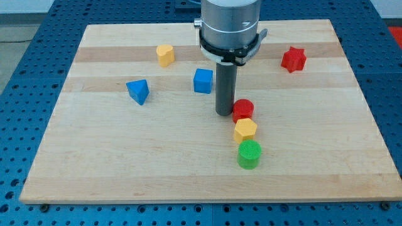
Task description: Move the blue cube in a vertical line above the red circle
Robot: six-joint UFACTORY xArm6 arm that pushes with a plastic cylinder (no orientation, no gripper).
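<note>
The blue cube sits a little above the board's middle. The red circle lies below it and to its right. My tip rests on the board right beside the red circle's left edge, below and right of the blue cube, apart from the cube. The rod rises to the grey arm head at the view's top.
A yellow hexagon and a green circle line up just below the red circle. A blue triangle is at the left, a yellow heart at the upper left, a red star at the upper right. The wooden board ends on all sides.
</note>
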